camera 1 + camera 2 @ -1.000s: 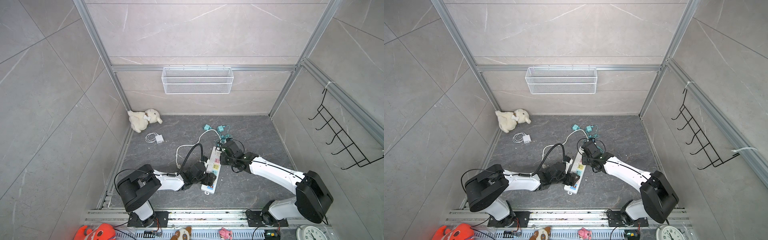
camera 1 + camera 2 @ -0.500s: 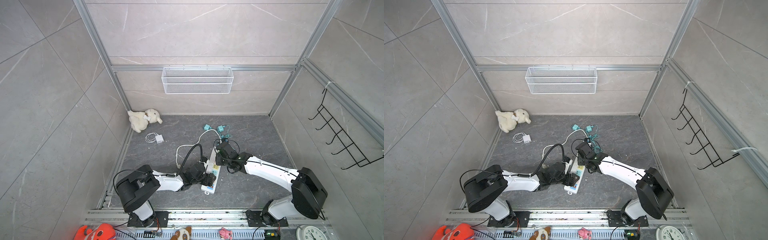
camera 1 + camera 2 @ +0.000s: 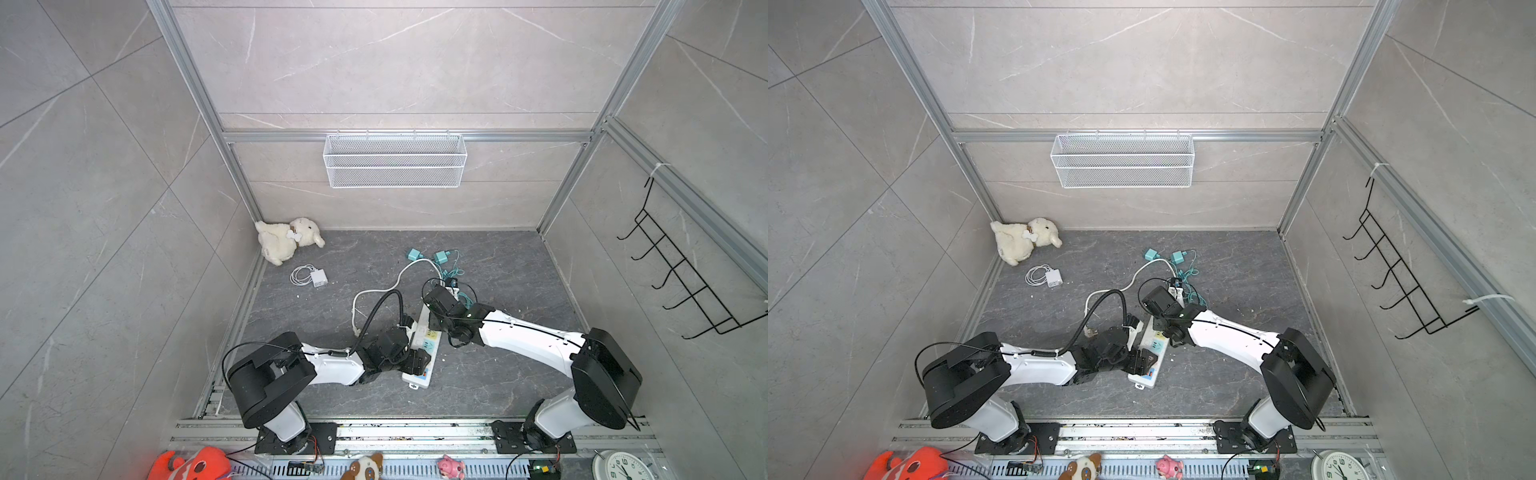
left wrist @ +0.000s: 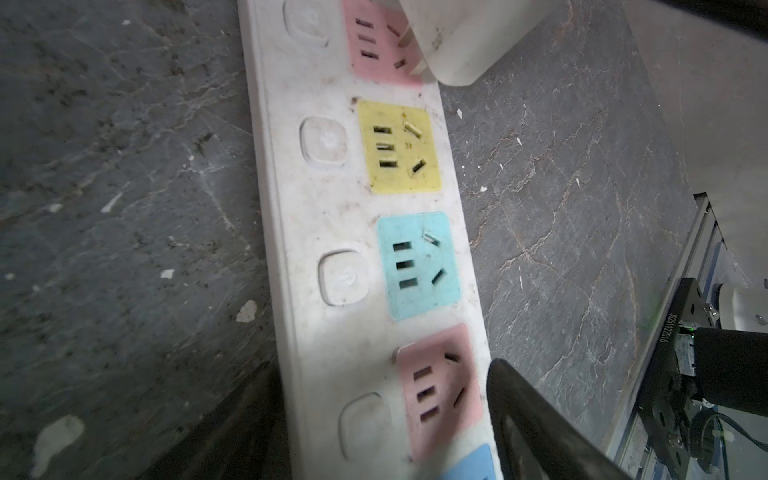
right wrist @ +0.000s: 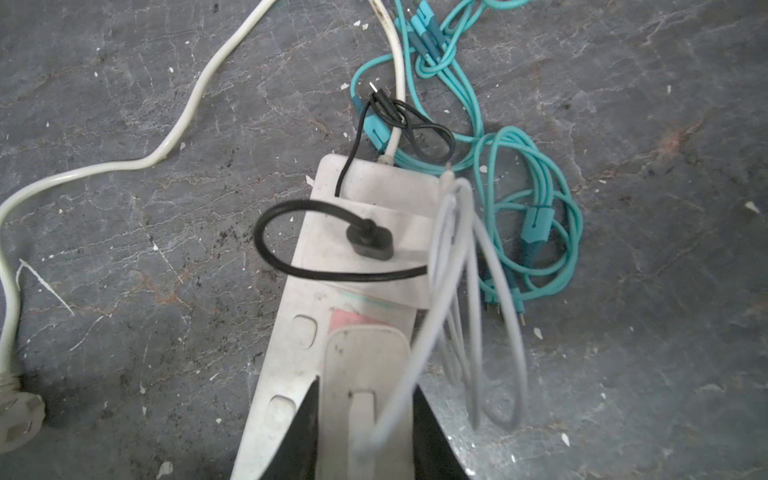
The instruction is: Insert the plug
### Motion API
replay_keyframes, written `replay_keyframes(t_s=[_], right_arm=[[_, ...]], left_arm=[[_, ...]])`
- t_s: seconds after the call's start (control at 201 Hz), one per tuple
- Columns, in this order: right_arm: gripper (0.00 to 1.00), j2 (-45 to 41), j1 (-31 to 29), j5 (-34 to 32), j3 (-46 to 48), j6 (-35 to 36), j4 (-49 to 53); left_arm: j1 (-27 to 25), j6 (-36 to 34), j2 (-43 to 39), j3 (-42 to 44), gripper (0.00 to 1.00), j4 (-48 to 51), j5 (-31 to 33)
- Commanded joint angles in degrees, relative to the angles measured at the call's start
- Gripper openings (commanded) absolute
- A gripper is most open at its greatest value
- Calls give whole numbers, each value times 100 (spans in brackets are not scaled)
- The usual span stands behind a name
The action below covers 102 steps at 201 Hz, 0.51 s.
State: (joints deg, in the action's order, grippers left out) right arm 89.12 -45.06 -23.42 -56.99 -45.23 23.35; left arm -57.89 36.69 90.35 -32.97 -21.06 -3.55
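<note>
low over the dark stone floor, we see both arms reaching inward to the white power strip that lies at the middle. the left arm stretches nearly flat from its base, and the left gripper sits at the strip's near end. in the left wrist view its jaws stand fairly wide, with one dark finger against one long edge of the strip and the other against the opposite edge, so it is clamped across the strip's width. the right arm comes in from the opposite side, its forearm sloping down and its wrist bent over the strip's far half. the right gripper is closed tight on the white plug, a boxy charger whose pale grey lead hangs in loops beside it. the plug stands tilted over a pink socket, just past the yellow socket. its metal prongs show bare at the socket's face, and we cannot tell whether they have entered the slots.
</note>
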Motion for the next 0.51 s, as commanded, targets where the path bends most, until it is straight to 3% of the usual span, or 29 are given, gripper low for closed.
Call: replay_keyframes(t_s=[0.0, 0.503], right_arm=[[10, 154, -38, -140, -187, -303, 23], [10, 547, -206, -359, -418, -833, 244]], left_arm=[[-29, 40, -251, 113, 81, -30, 12], [-25, 20, -403, 298, 81, -63, 46]])
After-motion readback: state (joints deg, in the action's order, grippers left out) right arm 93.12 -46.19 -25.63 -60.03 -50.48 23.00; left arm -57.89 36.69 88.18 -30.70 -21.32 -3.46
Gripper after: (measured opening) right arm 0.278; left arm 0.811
